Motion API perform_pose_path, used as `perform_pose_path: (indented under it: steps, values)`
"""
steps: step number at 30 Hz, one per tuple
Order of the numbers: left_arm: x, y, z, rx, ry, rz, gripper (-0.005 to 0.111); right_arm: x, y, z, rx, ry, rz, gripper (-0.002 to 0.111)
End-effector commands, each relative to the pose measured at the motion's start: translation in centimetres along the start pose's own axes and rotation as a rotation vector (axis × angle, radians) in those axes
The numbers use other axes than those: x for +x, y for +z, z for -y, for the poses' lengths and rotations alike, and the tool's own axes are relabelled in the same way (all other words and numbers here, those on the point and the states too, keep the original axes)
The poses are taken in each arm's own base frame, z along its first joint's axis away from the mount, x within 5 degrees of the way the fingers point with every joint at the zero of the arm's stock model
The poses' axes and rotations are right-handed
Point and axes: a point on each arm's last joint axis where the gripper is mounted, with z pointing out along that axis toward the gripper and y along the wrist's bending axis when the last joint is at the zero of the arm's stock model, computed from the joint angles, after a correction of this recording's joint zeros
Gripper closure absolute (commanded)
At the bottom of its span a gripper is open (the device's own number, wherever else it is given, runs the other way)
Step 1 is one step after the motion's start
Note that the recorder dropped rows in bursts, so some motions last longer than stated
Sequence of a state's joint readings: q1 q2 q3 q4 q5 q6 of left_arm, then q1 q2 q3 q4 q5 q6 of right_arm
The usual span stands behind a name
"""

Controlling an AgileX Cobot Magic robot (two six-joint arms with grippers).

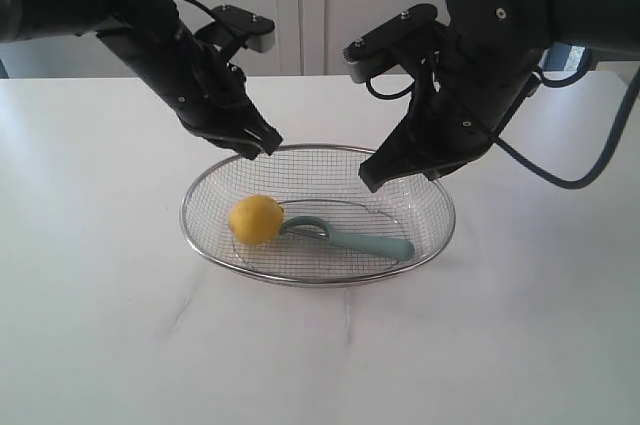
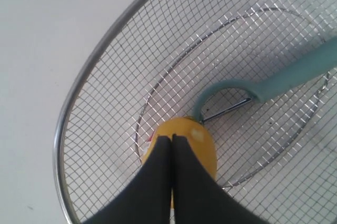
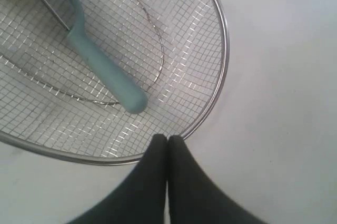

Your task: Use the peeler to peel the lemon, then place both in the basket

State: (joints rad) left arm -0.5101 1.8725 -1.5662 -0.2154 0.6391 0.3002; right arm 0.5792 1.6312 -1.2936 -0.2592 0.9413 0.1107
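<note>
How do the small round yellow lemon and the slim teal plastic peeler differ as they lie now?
The small round yellow lemon is a compact ball; the slim teal plastic peeler is long and thin with a hooked head. The lemon sits left in the exterior view; the peeler lies flat beside it, handle pointing right. Both rest inside the silver wire-mesh basket, and neither is gripped.

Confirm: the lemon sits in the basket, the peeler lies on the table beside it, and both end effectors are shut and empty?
No. The exterior view shows the peeler inside the basket, beside the lemon, not on the table. The left end effector and right end effector are indeed shut and empty.
</note>
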Motion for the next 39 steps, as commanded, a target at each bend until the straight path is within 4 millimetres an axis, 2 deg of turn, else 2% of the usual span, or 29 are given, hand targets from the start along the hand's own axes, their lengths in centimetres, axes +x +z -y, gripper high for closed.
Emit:
perform_pose_path:
  steps: [1, 6, 12, 18, 23, 26, 29, 32, 35, 39]
  values:
    - [-0.8, -3.7, 0.8, -0.015, 0.013, 0.083, 0.106, 0.1, -0.2, 0.1, 0.0, 0.002, 0.011, 0.108]
    - [-1.2, -8.4, 1.7, -0.041, 0.036, 0.184, 0.106, 0.1, -0.2, 0.1, 0.0, 0.002, 0.011, 0.108]
    - [-0.9, -15.6, 3.3, -0.086, 0.074, 0.345, 0.106, 0.1, -0.2, 0.1, 0.0, 0.002, 0.011, 0.108]
    - [0.5, -22.2, 5.0, -0.135, 0.11, 0.499, 0.106, 0.1, -0.2, 0.1, 0.0, 0.002, 0.011, 0.108]
    - [2.5, -25.6, 5.4, -0.271, 0.281, 0.488, 0.106, 0.1, -0.2, 0.1, 0.0, 0.002, 0.011, 0.108]
    - [4.2, -25.9, 5.1, -0.309, 0.273, 0.461, 0.106, 0.1, -0.2, 0.1, 0.0, 0.002, 0.011, 0.108]
    - [6.8, -25.0, 4.4, -0.307, 0.133, 0.427, 0.106, 0.1, -0.2, 0.1, 0.0, 0.002, 0.011, 0.108]
    - [9.8, -23.3, 3.4, -0.326, -0.056, 0.43, 0.106, 0.1, -0.2, 0.1, 0.0, 0.002, 0.011, 0.108]
    - [12.9, -21.5, 2.6, -0.354, -0.232, 0.505, 0.106, 0.1, -0.2, 0.1, 0.0, 0.002, 0.011, 0.108]
    - [17.7, -19.0, 2.8, -0.365, -0.43, 0.634, 0.106, 0.1, -0.2, 0.1, 0.0, 0.002, 0.011, 0.108]
